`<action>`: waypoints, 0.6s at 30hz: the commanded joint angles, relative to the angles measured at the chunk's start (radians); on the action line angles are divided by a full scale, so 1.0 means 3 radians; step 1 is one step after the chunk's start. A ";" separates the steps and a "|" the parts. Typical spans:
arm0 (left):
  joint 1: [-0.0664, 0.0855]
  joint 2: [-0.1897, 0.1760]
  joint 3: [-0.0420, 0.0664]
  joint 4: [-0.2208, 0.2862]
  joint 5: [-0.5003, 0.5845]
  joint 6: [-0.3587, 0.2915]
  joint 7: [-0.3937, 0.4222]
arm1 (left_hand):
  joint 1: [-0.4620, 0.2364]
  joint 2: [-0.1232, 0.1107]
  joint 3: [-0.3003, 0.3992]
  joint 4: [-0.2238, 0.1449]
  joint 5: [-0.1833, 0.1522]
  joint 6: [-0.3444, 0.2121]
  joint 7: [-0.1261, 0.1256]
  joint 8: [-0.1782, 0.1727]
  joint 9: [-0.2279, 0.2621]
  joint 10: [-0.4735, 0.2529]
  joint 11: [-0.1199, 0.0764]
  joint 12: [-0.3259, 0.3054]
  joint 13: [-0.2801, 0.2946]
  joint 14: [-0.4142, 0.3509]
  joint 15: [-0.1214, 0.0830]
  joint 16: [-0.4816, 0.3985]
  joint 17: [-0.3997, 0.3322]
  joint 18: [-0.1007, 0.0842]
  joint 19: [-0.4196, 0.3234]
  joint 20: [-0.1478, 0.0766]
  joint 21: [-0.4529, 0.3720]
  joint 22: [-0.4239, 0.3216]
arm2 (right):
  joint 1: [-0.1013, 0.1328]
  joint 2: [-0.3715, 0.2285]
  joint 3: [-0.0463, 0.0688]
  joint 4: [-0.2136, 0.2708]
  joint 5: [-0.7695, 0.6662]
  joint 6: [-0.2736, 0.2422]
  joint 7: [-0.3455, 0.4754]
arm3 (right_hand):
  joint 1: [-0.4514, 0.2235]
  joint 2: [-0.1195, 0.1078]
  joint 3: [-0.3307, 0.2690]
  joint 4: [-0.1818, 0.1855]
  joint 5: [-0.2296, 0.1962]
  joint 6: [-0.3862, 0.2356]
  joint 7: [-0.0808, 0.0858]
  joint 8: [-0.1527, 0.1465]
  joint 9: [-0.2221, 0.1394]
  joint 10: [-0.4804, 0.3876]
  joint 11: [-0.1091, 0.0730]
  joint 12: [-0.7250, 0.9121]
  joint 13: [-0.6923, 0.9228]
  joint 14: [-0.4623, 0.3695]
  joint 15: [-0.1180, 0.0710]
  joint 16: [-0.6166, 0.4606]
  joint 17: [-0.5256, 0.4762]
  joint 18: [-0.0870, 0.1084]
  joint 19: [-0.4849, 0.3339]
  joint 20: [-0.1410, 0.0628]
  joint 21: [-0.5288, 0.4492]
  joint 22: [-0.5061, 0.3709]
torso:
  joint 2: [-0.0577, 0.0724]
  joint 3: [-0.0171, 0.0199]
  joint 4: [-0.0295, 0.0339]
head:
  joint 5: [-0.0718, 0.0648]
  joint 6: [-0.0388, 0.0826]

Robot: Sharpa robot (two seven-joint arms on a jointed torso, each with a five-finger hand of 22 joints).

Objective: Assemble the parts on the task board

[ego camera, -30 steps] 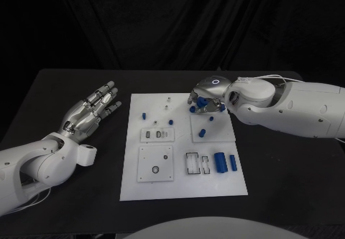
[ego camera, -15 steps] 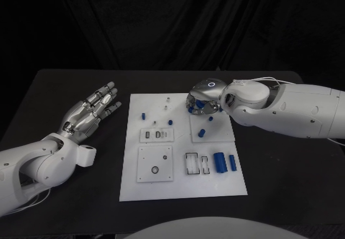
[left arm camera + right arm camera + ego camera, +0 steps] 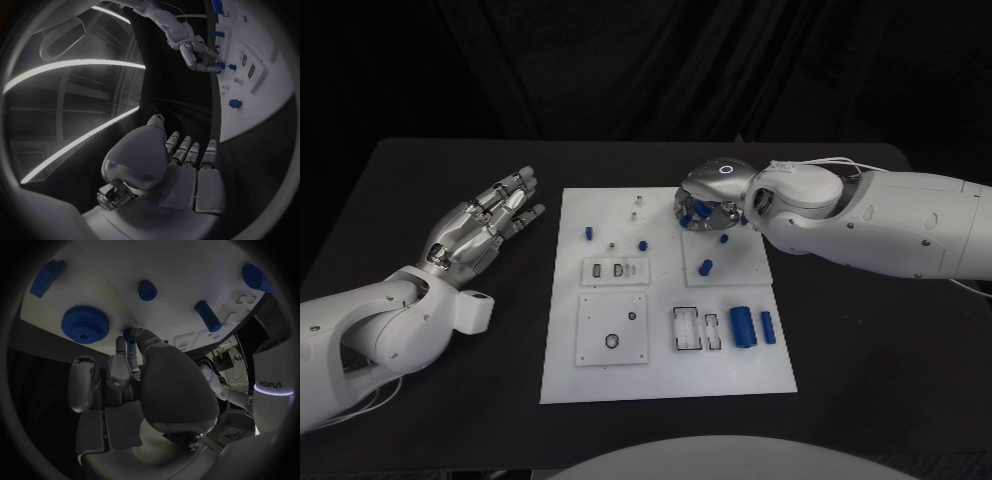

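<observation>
The white task board lies mid-table. My right hand hangs over its far right sub-plate, fingers curled down. In the right wrist view the thumb and fingertips pinch a small blue part at the board surface, beside a blue gear. A blue peg and a blue cylinder stand further out. My left hand hangs open left of the board and holds nothing. From the left wrist I see its straight fingers and the right hand at the board.
Small blue pegs stand on the board's far half. Two blue cylinders lie beside an empty slot block at the near right. A sub-plate with a ring sits near left.
My right hand has shifted a little left over the blue parts at the board's far right, its fingers drawing in around one. The left hand has not moved.
</observation>
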 commanded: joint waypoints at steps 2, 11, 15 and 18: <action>0.0009 -0.0009 0.0002 0.0011 -0.0007 0.0046 0.0636 | 0.0039 -0.0004 -0.0004 -0.0017 0.0021 0.0014 0.0024 0.0020 0.0005 -0.0023 -0.0007 -0.0007 -0.0004 -0.0004 0.0016 0.0014 0.0002 0.0063 -0.0011 0.0005 0.0010 0.0000 | 0.0034 -0.0015 0.0012 0.0055 0.0158 -0.0378 0.0092 | 0.0036 0.0063 0.0015 -0.0024 -0.0015 0.0013 0.0040 0.0030 0.0353 0.0046 -0.0005 0.0005 0.0015 0.0024 -0.0001 0.0024 0.0017 -0.0027 0.0034 0.0005 0.0017 0.0103 | -0.0002 -0.0002 0.0001 | 0.0028 -0.0024; 0.0009 -0.0014 0.0001 0.0005 -0.0007 0.0033 0.0627 | 0.0062 -0.0011 0.0001 -0.0025 0.0044 0.0026 0.0037 0.0024 0.0006 -0.0023 -0.0012 -0.0002 -0.0004 -0.0004 0.0013 0.0014 0.0001 0.0064 -0.0011 0.0005 0.0010 0.0000 | 0.0193 0.0138 0.0033 -0.0010 0.0358 -0.0463 0.0048 | 0.0021 0.0059 0.0032 -0.0012 -0.0088 0.0032 0.0050 0.0043 0.0400 0.0095 0.0000 -0.0027 0.0014 0.0035 0.0012 0.0038 0.0045 -0.0032 0.0044 0.0012 0.0029 0.0126 | 0.0000 -0.0003 -0.0003 | 0.0053 -0.0023; 0.0009 -0.0002 0.0001 0.0000 -0.0007 0.0032 0.0627 | 0.0070 -0.0012 0.0003 -0.0027 0.0053 0.0030 0.0040 0.0025 0.0006 -0.0024 -0.0013 -0.0001 -0.0004 -0.0005 0.0011 0.0014 0.0001 0.0064 -0.0011 0.0004 0.0010 0.0000 | 0.0216 0.0297 0.0038 -0.0156 0.0409 -0.0390 0.0043 | 0.0022 0.0058 0.0041 -0.0011 -0.0094 0.0023 0.0055 0.0033 0.0406 0.0099 0.0004 -0.0043 0.0010 0.0039 0.0022 0.0044 0.0055 -0.0036 0.0050 0.0019 0.0036 0.0138 | 0.0001 -0.0005 0.0003 | 0.0072 -0.0018; 0.0009 0.0000 0.0000 0.0003 -0.0007 0.0025 0.0628 | 0.0075 -0.0015 0.0004 -0.0028 0.0056 0.0030 0.0041 0.0025 0.0006 -0.0024 -0.0014 0.0000 -0.0004 -0.0010 0.0007 0.0011 -0.0001 0.0063 -0.0017 0.0002 0.0005 -0.0003 | 0.0225 0.0468 0.0041 -0.0322 0.0428 -0.0319 0.0049 | 0.0020 0.0056 0.0051 -0.0008 -0.0095 0.0010 0.0060 0.0018 0.0410 0.0101 0.0007 -0.0062 0.0006 0.0043 0.0036 0.0049 0.0063 -0.0037 0.0053 0.0028 0.0039 0.0143 | 0.0000 -0.0006 0.0003 | 0.0106 -0.0025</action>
